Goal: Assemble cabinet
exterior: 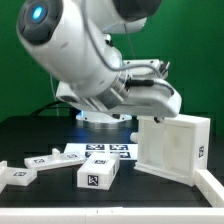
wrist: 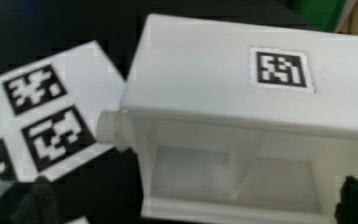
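Tool (wrist: 185,210) wide open, with no grip on anything to be seen. Its two dark fingers (wrist: 19,208) show blurred at opposite edges of the wrist view, well apart. Cabinet (exterior: 172,148) sits just under the tool, standing on the dark surface (exterior: 30,135) at the exterior view's right. In the wrist view the cabinet's open side is turned toward the tool: thick white walls, inner divider visible, one black-and-white tag (wrist: 279,68) on the closed panel beyond. Cannot tell whether either finger touches a wall. Marker board (exterior: 100,152) lies flat just beside the cabinet, off to one side of the tool, toward the exterior view's left. Small white tagged blocks (exterior: 97,175) lie loose on the surface, farther from the tool than the board. Arm (exterior: 90,60) reaches over the board toward the cabinet.
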Controlling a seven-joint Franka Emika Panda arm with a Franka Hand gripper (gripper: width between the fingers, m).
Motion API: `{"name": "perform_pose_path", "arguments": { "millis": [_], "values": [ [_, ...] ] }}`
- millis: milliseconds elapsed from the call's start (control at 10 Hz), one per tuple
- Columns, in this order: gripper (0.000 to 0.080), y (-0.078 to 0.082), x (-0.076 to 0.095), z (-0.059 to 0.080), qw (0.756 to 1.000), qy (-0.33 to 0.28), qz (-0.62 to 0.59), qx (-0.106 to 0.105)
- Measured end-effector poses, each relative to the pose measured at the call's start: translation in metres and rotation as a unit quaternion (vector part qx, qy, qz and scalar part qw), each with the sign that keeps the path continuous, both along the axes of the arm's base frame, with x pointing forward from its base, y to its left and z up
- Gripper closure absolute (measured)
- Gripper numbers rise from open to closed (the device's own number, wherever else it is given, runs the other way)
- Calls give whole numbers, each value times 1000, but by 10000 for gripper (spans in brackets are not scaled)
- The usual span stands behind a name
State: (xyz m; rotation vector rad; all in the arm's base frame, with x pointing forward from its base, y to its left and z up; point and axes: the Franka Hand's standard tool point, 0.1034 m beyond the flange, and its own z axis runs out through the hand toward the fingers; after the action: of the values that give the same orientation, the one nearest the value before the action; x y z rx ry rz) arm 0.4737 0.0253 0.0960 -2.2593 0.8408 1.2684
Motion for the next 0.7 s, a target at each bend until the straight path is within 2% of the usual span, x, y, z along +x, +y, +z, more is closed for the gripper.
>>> {"name": "perform_pose_path", "arguments": {
  "millis": [100, 200, 500, 700],
  "values": [
    [3, -3, -10, -6, 1000, 9, -7, 1],
    [3, 1, -13, -5, 1000, 11, -4, 3],
    [3, 1, -14, -7, 1000, 12, -6, 7],
    [3, -7, -22, -14, 998, 33, -38, 39]
  ]
}}
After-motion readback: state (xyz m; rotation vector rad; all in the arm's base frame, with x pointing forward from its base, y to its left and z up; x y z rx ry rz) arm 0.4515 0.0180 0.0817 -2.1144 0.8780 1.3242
